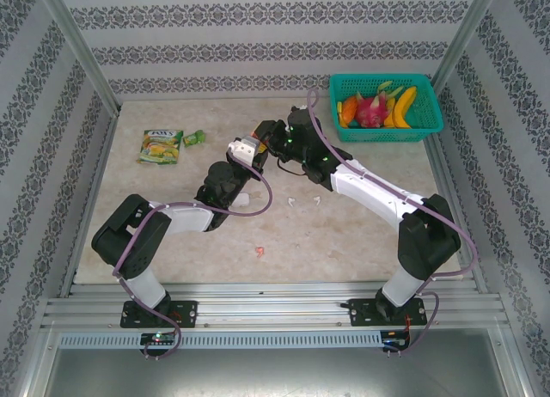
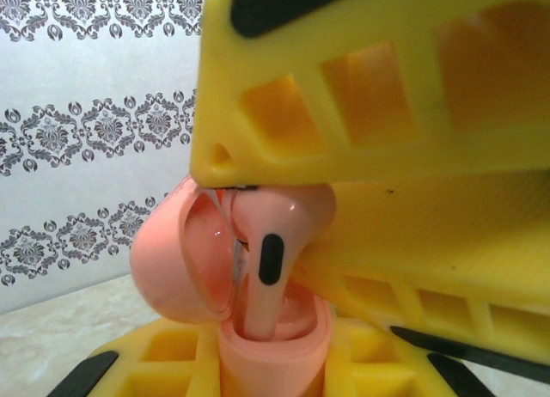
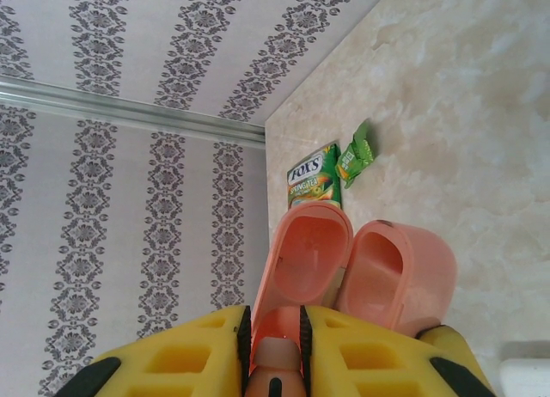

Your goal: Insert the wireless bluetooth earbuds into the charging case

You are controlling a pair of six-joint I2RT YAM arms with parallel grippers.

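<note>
1. Salmon-pink earbud [image 2: 273, 242], left wrist view: it stands stem-down, with the stem inside the open mouth of the salmon-pink charging case [image 2: 275, 358] and the head above the rim. The lid [image 2: 176, 264] hangs open to the left. The left fingers [image 2: 185, 367] are closed tight on the case body, one on each side. The right fingers [image 2: 284, 131] reach in from above and the right, pinched on the earbud's head.

2. Right wrist view: the same earbud sits clamped between the right fingers at the bottom edge, with only a narrow gap between them. Just beyond it the charging case stands open, its two hollow halves side by side, raised above the bench [image 3: 464, 113]. Farther off, a candy packet [image 3: 314, 178] and a small green wrapper [image 3: 354, 155] lie just beside one another on the bench, close to the patterned wall [image 3: 129, 242].

3. Top external view: both arms meet over the middle of the bench, and the grip itself is too small to make out. A white earbud [image 1: 294, 199] and a second white earbud [image 1: 316, 199] lie near each other in front of the right arm. A loose pink earbud [image 1: 259, 252] lies alone, nearer the arm bases. A green basket [image 1: 387, 133] holding fruit [image 1: 374, 112] sits at the far right corner.
</note>
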